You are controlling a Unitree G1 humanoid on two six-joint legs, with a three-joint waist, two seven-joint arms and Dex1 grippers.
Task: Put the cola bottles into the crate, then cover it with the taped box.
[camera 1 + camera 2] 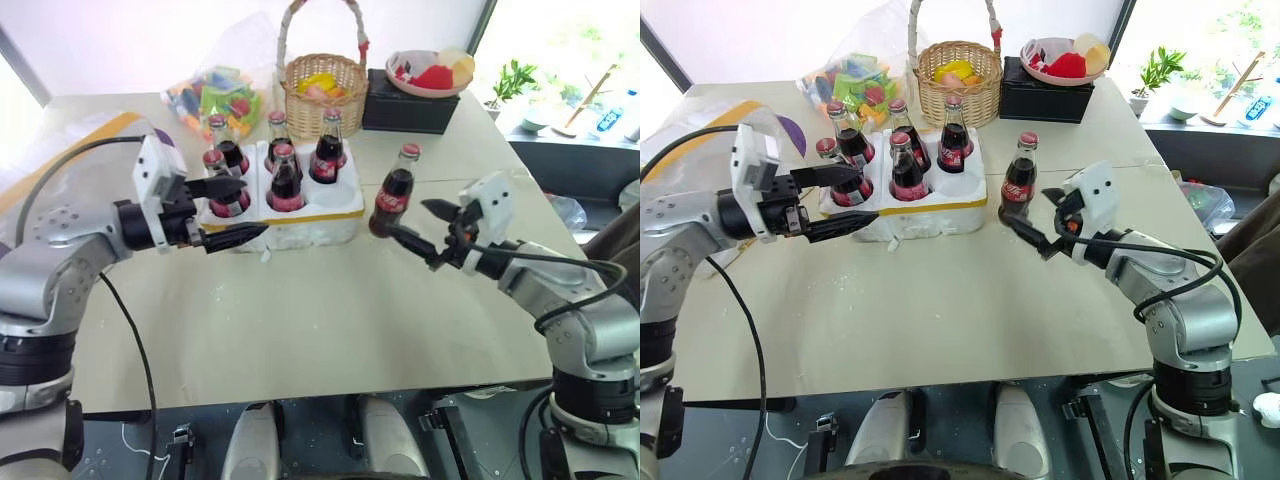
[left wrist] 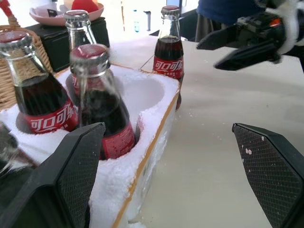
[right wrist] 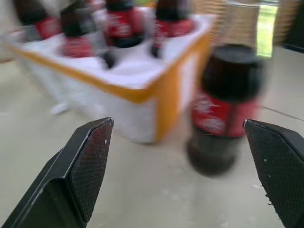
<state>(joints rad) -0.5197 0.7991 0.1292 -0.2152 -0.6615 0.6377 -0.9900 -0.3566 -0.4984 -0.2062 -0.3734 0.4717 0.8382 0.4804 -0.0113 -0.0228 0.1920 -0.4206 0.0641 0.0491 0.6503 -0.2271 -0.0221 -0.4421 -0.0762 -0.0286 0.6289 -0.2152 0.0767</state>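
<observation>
My left tool (image 1: 236,212) is nearest to me, its fingers wide apart and holding nothing, at the front left corner of the crate (image 1: 300,222). My right tool (image 1: 428,228) is also wide open and empty. One cola bottle (image 1: 394,203) stands upright on the bench (image 1: 300,320), just beside the right wall of the crate and just in front of my right tool. Five cola bottles (image 1: 287,180) stand in the crate's wells; the front right well is empty.
</observation>
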